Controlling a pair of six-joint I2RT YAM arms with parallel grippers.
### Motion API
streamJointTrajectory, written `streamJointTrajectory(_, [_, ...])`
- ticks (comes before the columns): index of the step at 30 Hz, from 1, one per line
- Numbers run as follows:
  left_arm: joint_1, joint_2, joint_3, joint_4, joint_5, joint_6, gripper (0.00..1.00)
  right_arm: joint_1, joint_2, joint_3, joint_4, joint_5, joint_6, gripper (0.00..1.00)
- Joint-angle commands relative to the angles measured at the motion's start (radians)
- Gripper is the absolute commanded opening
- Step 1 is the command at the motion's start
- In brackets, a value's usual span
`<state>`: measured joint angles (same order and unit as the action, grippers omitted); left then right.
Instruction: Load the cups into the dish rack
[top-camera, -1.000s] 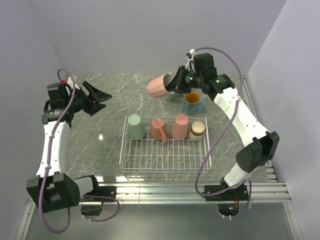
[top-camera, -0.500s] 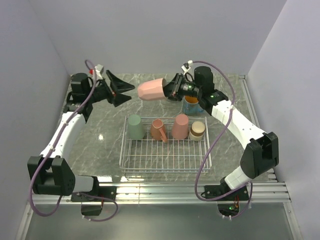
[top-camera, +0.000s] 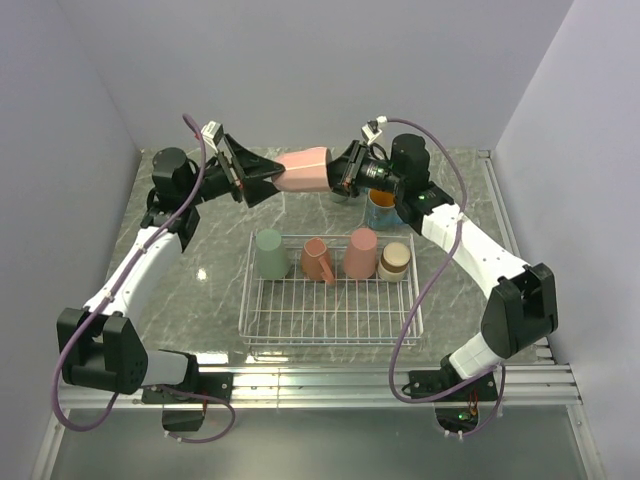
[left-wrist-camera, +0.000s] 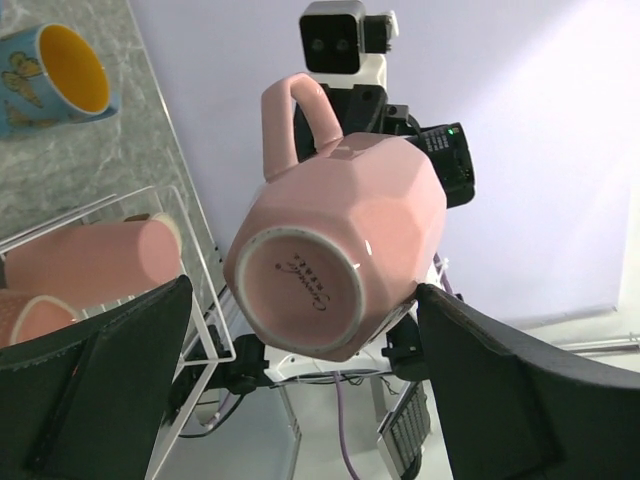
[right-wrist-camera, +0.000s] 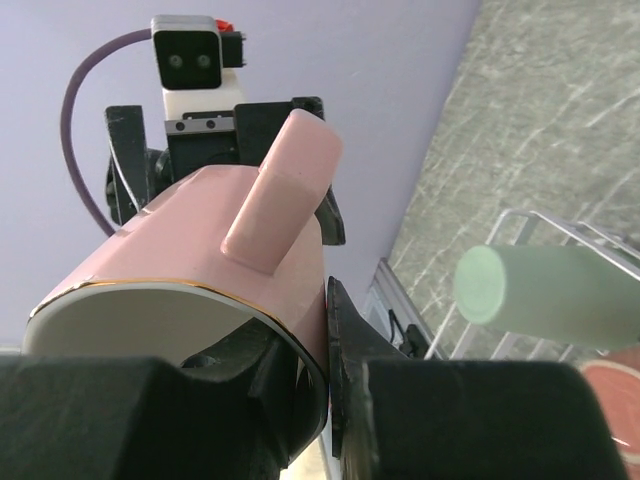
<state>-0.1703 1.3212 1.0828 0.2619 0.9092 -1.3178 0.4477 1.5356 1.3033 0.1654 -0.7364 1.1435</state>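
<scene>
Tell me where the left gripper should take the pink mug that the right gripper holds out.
Probably the faceted body just behind the base, coming in from the base end. The pink mug hangs sideways, base toward the open left gripper, while the right gripper clamps its rim. The handle sits near the rim, so the base half is free.

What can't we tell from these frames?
- How deep the pink mug sits between the fingers of the left gripper: top view too small, left wrist head-on.
- Right gripper fingertips: mug wall and close-up blur hide them, right wrist.
- Blue mug: partly under right arm, top view; cut by left wrist's edge.
</scene>
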Motion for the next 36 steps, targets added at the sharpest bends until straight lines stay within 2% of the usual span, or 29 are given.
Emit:
streamJointTrajectory(1, [-0.02,0.012,-0.029,0.135,0.039,-0.072,0.99,0.036,-0.028,0.022,0.232,-0.046,0.074,0.0])
streamJointTrajectory(8, [-0.021,0.015,-0.043,0.232,0.063,-0.121,0.98,0.071,0.018,-0.009,0.387,-0.031,0.166,0.0])
streamJointTrajectory(14, [-0.023,0.013,-0.046,0.31,0.094,-0.164,0.93,0.105,0.066,0.001,0.424,-0.017,0.188,0.0])
streamJointTrajectory(17, [-0.023,-0.003,-0.047,0.278,0.099,-0.141,0.78,0.117,0.08,0.004,0.425,-0.009,0.18,0.0])
streamJointTrajectory(18, [-0.023,-0.01,-0.05,0.277,0.099,-0.139,0.66,0.118,0.083,0.002,0.422,-0.008,0.177,0.0])
streamJointTrajectory(20, [-0.023,-0.019,-0.064,0.266,0.099,-0.135,0.51,0.123,0.092,-0.004,0.431,0.002,0.182,0.0])
streamJointTrajectory(21, [-0.023,-0.031,-0.067,0.257,0.099,-0.13,0.35,0.123,0.096,-0.006,0.433,0.003,0.186,0.0])
streamJointTrajectory(23, [-0.023,-0.046,-0.069,0.214,0.091,-0.107,0.17,0.121,0.106,-0.009,0.45,0.005,0.197,0.0])
streamJointTrajectory(24, [-0.023,-0.053,-0.069,0.198,0.088,-0.098,0.05,0.12,0.109,-0.009,0.45,0.005,0.199,0.0])
streamJointTrajectory(25, [-0.023,-0.057,-0.069,0.185,0.085,-0.078,0.0,0.121,0.112,-0.007,0.448,0.005,0.197,0.0])
streamJointTrajectory(28, [-0.023,-0.073,-0.058,0.123,0.076,-0.037,0.0,0.121,0.104,0.008,0.398,0.005,0.162,0.0])
streamJointTrajectory(31, [-0.021,-0.083,-0.041,0.054,0.063,0.008,0.0,0.117,0.081,0.027,0.3,0.015,0.088,0.26])
streamJointTrajectory(32, [-0.021,-0.086,-0.034,0.04,0.056,0.018,0.0,0.115,0.077,0.031,0.251,0.019,0.053,0.38])
streamJointTrajectory(36, [-0.018,-0.089,-0.03,-0.015,0.045,0.055,0.0,0.102,0.046,0.016,0.197,0.017,0.013,0.52])
